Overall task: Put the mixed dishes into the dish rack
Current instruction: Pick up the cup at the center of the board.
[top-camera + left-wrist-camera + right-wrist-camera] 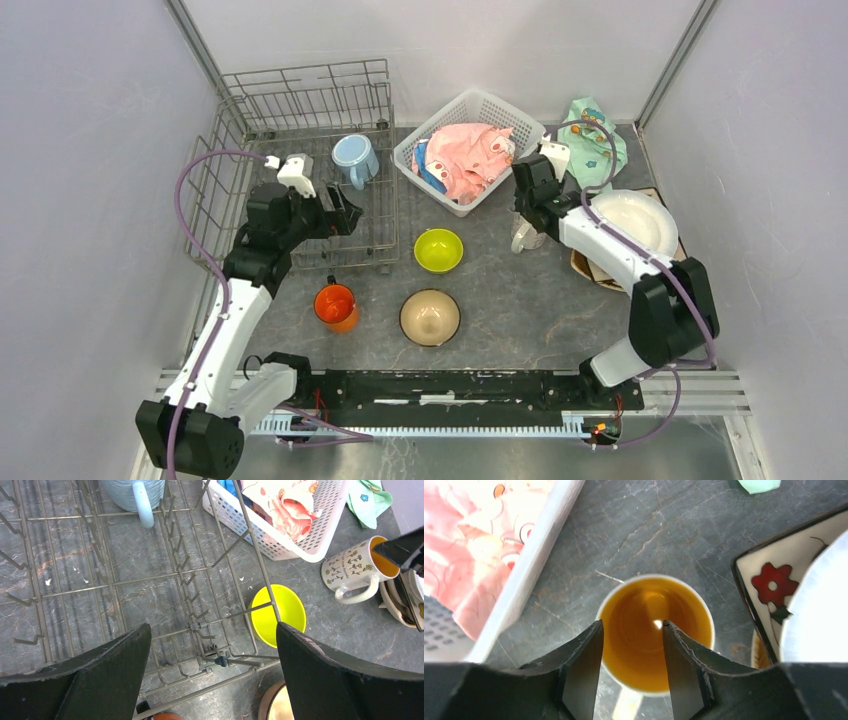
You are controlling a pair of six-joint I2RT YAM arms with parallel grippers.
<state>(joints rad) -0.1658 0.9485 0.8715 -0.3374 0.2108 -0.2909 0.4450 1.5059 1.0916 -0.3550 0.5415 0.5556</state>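
Note:
The grey wire dish rack [300,100] stands at the back left with a light-blue mug [355,160] inside it. My left gripper [343,213] hangs open over the rack's floor [150,580], holding nothing. Down at the white patterned mug [522,240], my right gripper [631,625] has its jaws part closed: one finger is inside the brown interior [649,615], the other just outside the rim, with a clear gap between them. On the table lie a lime-green bowl [438,250], a tan bowl [430,317] and an orange mug [336,307].
A white lattice basket [500,110] with a pink cloth [468,158] sits just left of the patterned mug. At the right is a stack with a white plate [635,222] on top and a dark-rimmed cream square flowered plate [774,580] below. A mint-green cloth [592,130] lies at the back.

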